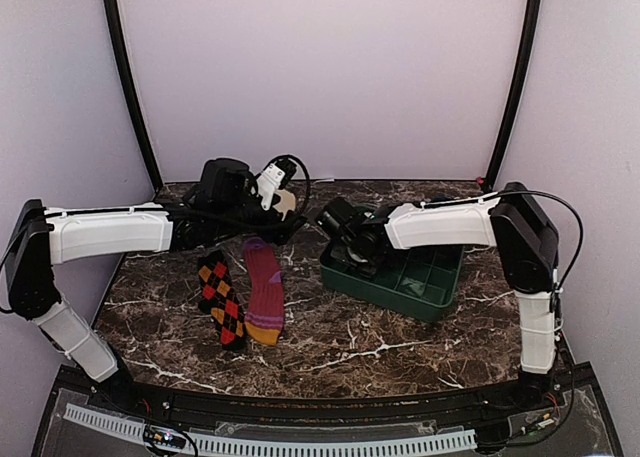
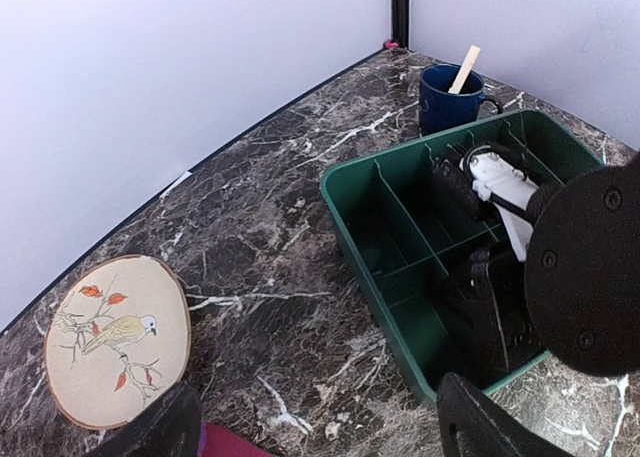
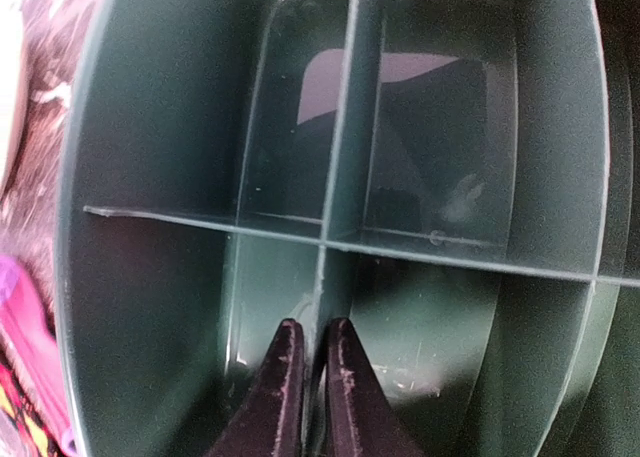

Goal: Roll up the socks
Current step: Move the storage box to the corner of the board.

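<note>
The magenta fabric sock with orange-yellow cuff (image 1: 265, 289) and the black argyle fabric sock (image 1: 221, 299) are laid flat side by side, left of centre toward the near edge of the dark marbled table (image 1: 380, 347) — neither is touched. The right gripper (image 3: 312, 337) is drawn together, apparently pinched on a thin divider of the dark green plastic compartment tray (image 1: 400, 295) — the tray could be dragged if that arm is moved. The left gripper (image 2: 318, 402) is spread wide near the round beige bird-painted plate (image 2: 115, 337), which could be struck.
</note>
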You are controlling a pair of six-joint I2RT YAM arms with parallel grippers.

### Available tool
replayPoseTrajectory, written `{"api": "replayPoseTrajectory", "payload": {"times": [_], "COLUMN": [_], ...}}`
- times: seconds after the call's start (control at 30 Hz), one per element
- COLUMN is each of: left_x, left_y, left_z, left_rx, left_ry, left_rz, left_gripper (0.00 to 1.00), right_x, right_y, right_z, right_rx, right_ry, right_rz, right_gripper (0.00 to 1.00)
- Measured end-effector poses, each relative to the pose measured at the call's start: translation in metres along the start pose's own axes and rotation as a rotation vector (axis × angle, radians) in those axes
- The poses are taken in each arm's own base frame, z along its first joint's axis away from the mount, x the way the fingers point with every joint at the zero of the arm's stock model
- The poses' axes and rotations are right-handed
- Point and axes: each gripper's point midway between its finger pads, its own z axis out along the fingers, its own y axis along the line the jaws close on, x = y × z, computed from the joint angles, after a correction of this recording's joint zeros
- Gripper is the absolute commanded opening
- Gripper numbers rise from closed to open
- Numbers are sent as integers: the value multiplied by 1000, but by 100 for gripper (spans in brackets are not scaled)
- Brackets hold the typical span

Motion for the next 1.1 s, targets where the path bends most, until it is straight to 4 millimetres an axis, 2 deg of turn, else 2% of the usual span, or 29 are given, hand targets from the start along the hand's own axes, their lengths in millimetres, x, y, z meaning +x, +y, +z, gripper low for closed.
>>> {"api": "replayPoseTrajectory", "payload": {"times": [0.17,0.4,0.7,0.8,0.97,1.1], "left_x": [-1,18,38,41,42,44], "left_y": [14,40,96,108,109,109], "left_z": [-14,-31,-66,-72,-73,-70], "left_rx": [-82,-225,-398,-431,-435,-435], "left_ry": [-11,6,-37,-51,-60,-61], "left_rz": [-24,-103,-325,-372,-405,-423], "left_gripper": [84,84,85,85,84,84], "right_x": [13,25,28,25,13,-6], "right_y": [29,68,103,107,107,103], "right_z": [-1,3,9,12,21,34], "right_rx": [-53,-141,-232,-248,-270,-286], "right_ry": [23,52,66,67,73,64], "right_rz": [-46,-121,-254,-287,-336,-367], "right_gripper": [4,2,2,1,1,2]}}
